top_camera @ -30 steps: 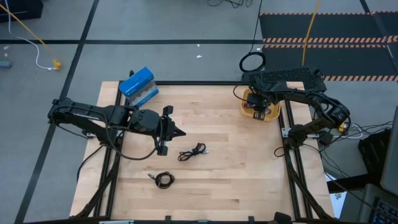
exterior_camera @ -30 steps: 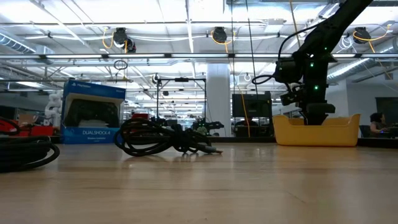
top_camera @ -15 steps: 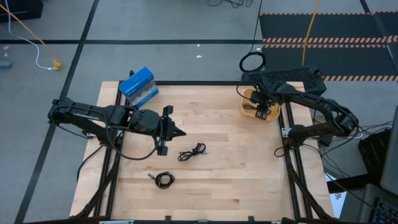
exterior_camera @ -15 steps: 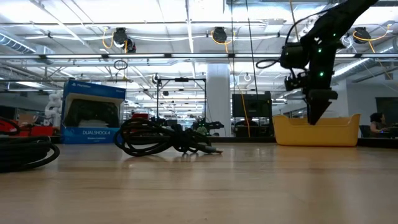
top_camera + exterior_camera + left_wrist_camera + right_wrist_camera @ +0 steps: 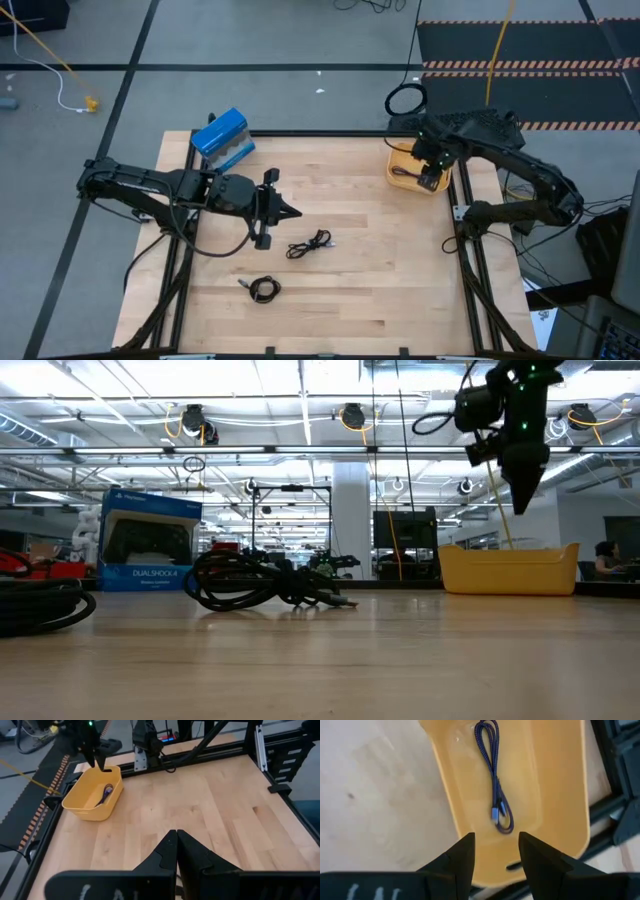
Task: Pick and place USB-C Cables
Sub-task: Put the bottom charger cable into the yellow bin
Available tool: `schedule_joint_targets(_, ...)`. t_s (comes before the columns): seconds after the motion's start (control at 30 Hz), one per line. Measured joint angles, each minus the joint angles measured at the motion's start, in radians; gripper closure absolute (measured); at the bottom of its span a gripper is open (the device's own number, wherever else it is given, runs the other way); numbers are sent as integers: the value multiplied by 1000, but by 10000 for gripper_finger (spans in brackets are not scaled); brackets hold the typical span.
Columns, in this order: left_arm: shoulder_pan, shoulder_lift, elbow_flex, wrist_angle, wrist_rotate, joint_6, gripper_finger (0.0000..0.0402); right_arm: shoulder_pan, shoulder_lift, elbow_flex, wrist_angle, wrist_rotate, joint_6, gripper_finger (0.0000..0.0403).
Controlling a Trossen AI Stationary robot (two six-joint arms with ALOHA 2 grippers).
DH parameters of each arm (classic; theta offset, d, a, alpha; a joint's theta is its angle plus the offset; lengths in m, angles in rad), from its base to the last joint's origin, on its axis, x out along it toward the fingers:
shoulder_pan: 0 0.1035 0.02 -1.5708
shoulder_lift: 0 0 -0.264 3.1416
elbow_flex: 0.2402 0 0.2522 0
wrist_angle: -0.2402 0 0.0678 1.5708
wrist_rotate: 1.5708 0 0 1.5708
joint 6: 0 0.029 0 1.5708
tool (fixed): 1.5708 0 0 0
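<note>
The yellow bin (image 5: 405, 172) stands at the table's far right corner. A bluish-purple USB-C cable (image 5: 494, 775) lies loose on its floor. My right gripper (image 5: 495, 840) hangs open above the bin, fingers pointing down, well clear of the rim in the low view (image 5: 522, 485). Two black USB-C cables lie on the wood: one near the middle (image 5: 310, 243), one coiled toward the near edge (image 5: 264, 289). My left gripper (image 5: 287, 212) is shut and waits left of the middle, just beyond the middle cable; its wrist view (image 5: 176, 839) looks toward the bin (image 5: 95, 795).
A blue DualShock box (image 5: 222, 138) stands at the far left corner. A large black ring (image 5: 405, 100) lies on the floor beyond the far edge. Black frame rails (image 5: 470, 270) border the table's sides. Bare wood (image 5: 380, 260) lies between the black cables and the bin.
My right gripper has risen straight up out of the yellow bin, from down between its walls to well above the rim. The bluish-purple cable has stayed on the bin floor. The left arm and the black cables have kept still.
</note>
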Motion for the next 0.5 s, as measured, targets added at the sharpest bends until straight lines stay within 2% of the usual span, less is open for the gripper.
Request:
schedule_joint_targets(0.27, 0, 0, 0, 0, 0, 8, 394, 62, 0, 207, -211, 1, 119, 258)
schedule_joint_targets(0.5, 0, 0, 0, 0, 0, 7, 394, 107, 0, 339, -273, 2, 173, 258)
